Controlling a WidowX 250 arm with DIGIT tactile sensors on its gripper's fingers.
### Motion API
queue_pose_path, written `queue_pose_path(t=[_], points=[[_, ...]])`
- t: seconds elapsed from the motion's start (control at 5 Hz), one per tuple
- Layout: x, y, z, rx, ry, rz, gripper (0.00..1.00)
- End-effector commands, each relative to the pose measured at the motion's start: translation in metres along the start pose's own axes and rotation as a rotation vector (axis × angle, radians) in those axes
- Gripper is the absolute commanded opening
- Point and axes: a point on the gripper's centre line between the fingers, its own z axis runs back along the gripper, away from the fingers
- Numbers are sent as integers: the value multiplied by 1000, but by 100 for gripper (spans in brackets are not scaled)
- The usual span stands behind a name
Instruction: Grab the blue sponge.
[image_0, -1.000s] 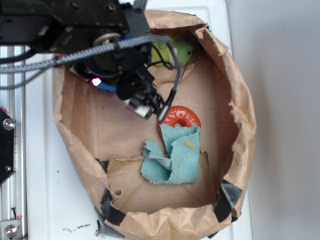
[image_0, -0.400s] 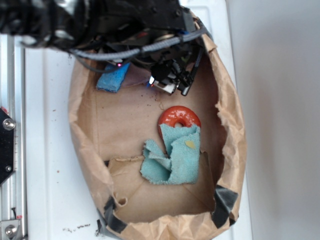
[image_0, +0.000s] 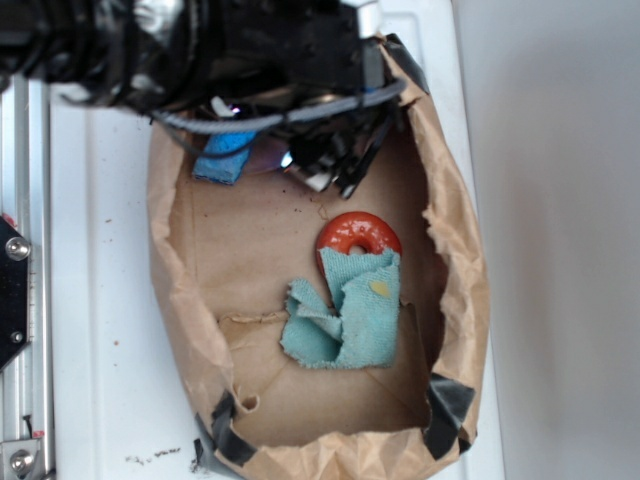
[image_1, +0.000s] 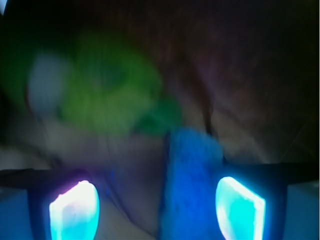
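Note:
The blue sponge (image_0: 224, 158) lies on the paper bag's floor at the far left end, partly under the dark arm. My gripper (image_0: 334, 176) hangs to its right, close to the bag's far wall. The wrist view is blurred: the blue sponge (image_1: 192, 185) stands upright in the picture between my two glowing pads, much closer to the right pad (image_1: 239, 206) than to the left pad (image_1: 75, 210). The gripper (image_1: 157, 210) is open. Whether a pad touches the sponge I cannot tell.
A rolled-down brown paper bag (image_0: 462, 250) walls in everything. A red ring (image_0: 360, 234) lies mid-floor with a teal terry cloth (image_0: 345, 318) against it. A green blur (image_1: 110, 95) shows ahead in the wrist view. A metal rail (image_0: 25, 300) runs along the left.
The arm has swung up toward the bag's far end, uncovering the blue sponge. The gripper left the red ring and shifted slightly right. The bag's rim has changed shape.

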Motion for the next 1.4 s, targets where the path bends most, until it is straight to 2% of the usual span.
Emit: queue_pose_path(t=[0.0,0.2,0.4,0.6,0.8,1.0,1.2], points=[[12,24,35,-108,-21,-7,100],[16,29,28,-109,-14,-1,100],[12,31,15,-64,-38,-5,100],[-11,54,-4,-8,-21,-48,100],[-5,36,-8,19,-25,-59,100],[-10,31,5,55,16,-79,100],[-10,31,5,55,16,-79,100]])
